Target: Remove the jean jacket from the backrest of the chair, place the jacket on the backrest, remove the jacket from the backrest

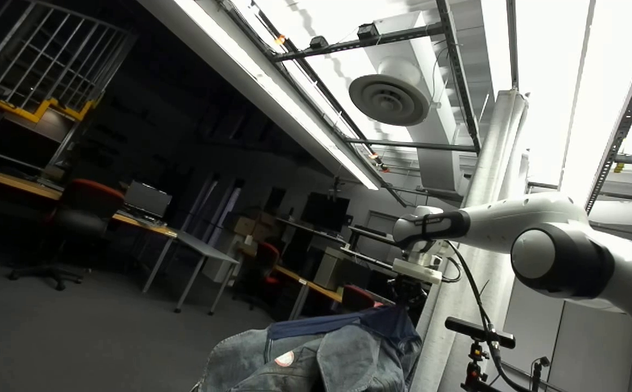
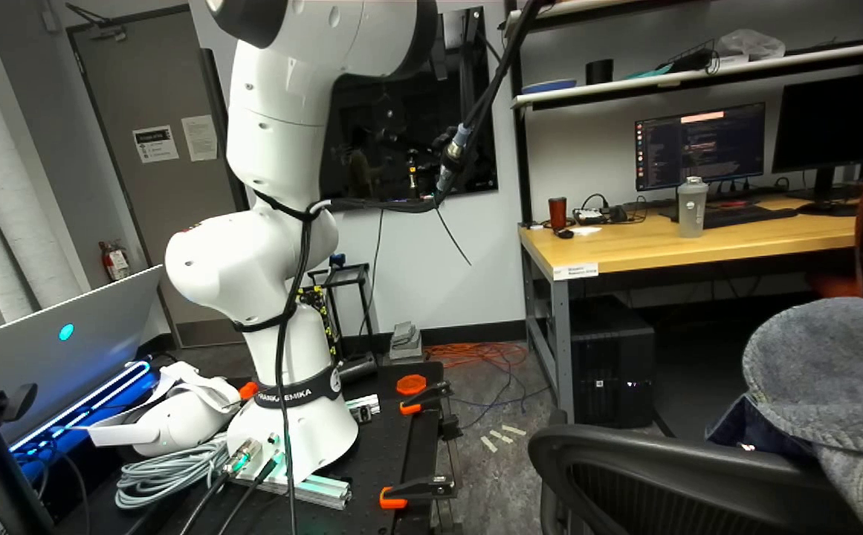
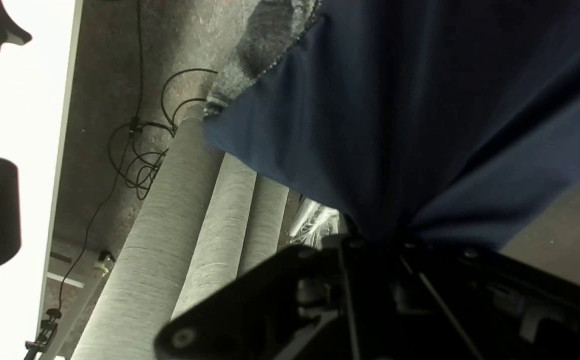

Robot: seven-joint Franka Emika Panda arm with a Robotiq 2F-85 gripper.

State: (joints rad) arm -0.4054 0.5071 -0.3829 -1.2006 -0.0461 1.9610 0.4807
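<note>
End effector (image 3: 384, 242) is clamped on the jean jacket (image 3: 299, 145); the wrist view shows dark-blue cloth pinched and drawn into converging folds at its tips. Robot arm (image 1: 544, 218), white with black joint bands, extends across an exterior view and bends down to the end effector at the top of the jacket. Wooden worktop (image 2: 639, 250) stands in the background beyond the chair (image 2: 647, 505), of which only the upper part is visible. Jacket position: grey-blue panels hang loose below a dark-blue portion raised to a peak at the end effector; the lower portion runs out of frame. In an exterior view, its cloth stands above the dark, rounded backrest (image 2: 647, 442) and overlaps part of it; whether the backrest bears any weight cannot be determined. Lit monitor (image 2: 699, 148) stands on the worktop, computer tower (image 2: 613, 364) beneath. Shaker bottle (image 2: 692, 212) is upright near the monitor; red tumbler (image 2: 557, 213) is upright near the worktop's corner. Smallest item noted: round pale patch (image 1: 284, 358) on the jacket.
</note>
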